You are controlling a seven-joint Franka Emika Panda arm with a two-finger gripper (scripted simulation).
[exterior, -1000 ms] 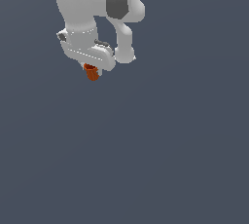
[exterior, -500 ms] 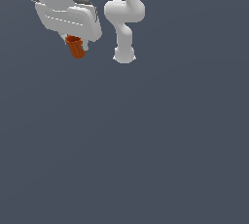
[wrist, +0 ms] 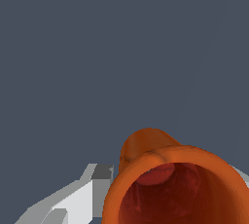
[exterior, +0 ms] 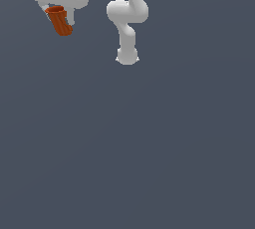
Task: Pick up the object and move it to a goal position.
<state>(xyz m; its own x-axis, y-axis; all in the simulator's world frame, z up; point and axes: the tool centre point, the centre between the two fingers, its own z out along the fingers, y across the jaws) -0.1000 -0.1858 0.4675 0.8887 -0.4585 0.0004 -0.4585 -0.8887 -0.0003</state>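
Now object (exterior: 60, 20) clamped between jaws, tilted, rim toward wrist.

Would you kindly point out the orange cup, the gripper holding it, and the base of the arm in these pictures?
orange cup (exterior: 60, 20): exterior view, on its tapered side wall.
gripper (exterior: 63, 18): exterior view, between the fingertips, where they clamp the cup.
arm base (exterior: 127, 56): exterior view, on the white foot of the arm.
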